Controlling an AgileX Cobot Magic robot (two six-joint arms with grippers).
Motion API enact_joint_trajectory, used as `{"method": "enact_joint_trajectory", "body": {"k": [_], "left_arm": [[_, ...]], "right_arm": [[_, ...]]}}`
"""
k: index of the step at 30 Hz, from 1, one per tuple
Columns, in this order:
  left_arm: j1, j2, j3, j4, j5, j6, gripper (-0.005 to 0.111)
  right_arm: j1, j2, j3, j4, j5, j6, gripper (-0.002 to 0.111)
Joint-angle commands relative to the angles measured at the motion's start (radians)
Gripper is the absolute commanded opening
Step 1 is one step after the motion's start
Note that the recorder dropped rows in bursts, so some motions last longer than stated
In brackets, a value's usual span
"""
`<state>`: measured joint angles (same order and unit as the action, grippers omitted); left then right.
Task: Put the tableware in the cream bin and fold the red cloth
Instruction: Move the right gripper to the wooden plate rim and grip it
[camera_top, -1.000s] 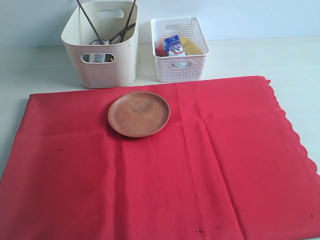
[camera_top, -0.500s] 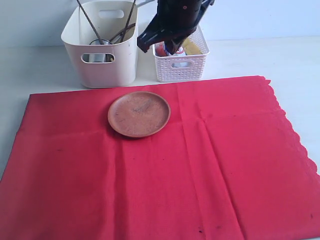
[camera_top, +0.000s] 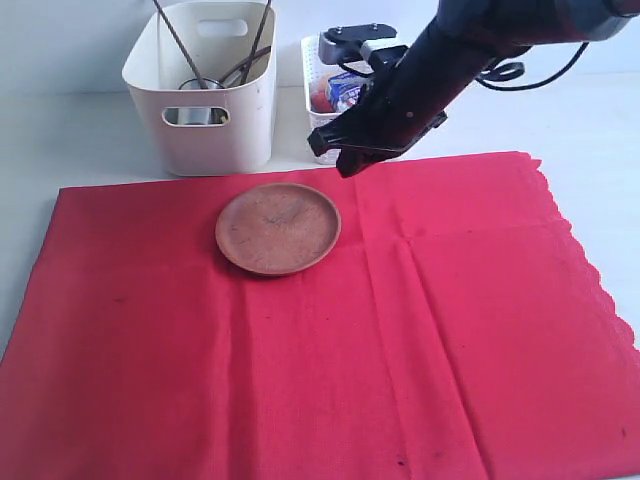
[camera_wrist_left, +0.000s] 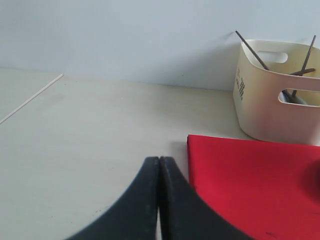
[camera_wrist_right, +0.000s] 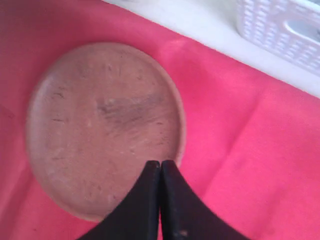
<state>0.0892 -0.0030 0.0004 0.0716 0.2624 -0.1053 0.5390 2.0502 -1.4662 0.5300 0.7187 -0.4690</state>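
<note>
Right gripper (camera_top: 338, 158), jaws pressed shut and empty, hovers beside the clay plate (camera_top: 278, 228) lying near the far edge of the red cloth (camera_top: 400, 350); descending closed, it would likely shove the plate and ruck the cloth, never reaching the cream bin (camera_top: 200, 110)

One plate (camera_top: 278, 228), one cloth (camera_top: 450, 330), one bin (camera_top: 235, 130), one basket (camera_wrist_right: 280, 25) — two chopsticks (camera_top: 178, 40)

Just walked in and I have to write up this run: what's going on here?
The right gripper, shut and empty, hangs over the cloth beside the plate, seemingly not touching it. The plate is the only dish on the cloth, which lies spread out, unfolded. The bin already holds chopsticks and other tableware. The left gripper is shut and empty, over the bare table by the cloth's corner.
</note>
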Motion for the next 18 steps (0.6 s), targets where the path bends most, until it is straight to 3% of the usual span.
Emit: {"method": "enact_joint_trajectory", "body": {"k": [1, 6, 7, 8, 10, 12, 18], "left_arm": [[0.004, 0.003, 0.000, -0.003, -0.004, -0.002, 0.002], [0.004, 0.003, 0.000, -0.003, -0.004, -0.002, 0.002], [0.004, 0.003, 0.000, -0.003, -0.004, -0.002, 0.002], [0.004, 0.003, 0.000, -0.003, -0.004, -0.002, 0.002], [0.004, 0.003, 0.000, -0.003, -0.004, -0.002, 0.002], [0.004, 0.003, 0.000, -0.003, -0.004, -0.002, 0.002], [0.004, 0.003, 0.000, -0.003, -0.004, -0.002, 0.002]], "right_arm": [[-0.053, 0.088, 0.010, 0.358, 0.019, -0.167, 0.000], [-0.061, 0.148, 0.010, 0.345, 0.017, -0.026, 0.004], [-0.061, 0.148, 0.010, 0.328, 0.012, -0.007, 0.009], [-0.061, 0.148, 0.010, 0.271, -0.015, 0.052, 0.023], [-0.061, 0.148, 0.010, 0.196, -0.034, 0.092, 0.039], [-0.061, 0.148, 0.010, 0.173, -0.032, 0.104, 0.049], [-0.044, 0.148, 0.010, 0.174, -0.013, 0.068, 0.053]]}}
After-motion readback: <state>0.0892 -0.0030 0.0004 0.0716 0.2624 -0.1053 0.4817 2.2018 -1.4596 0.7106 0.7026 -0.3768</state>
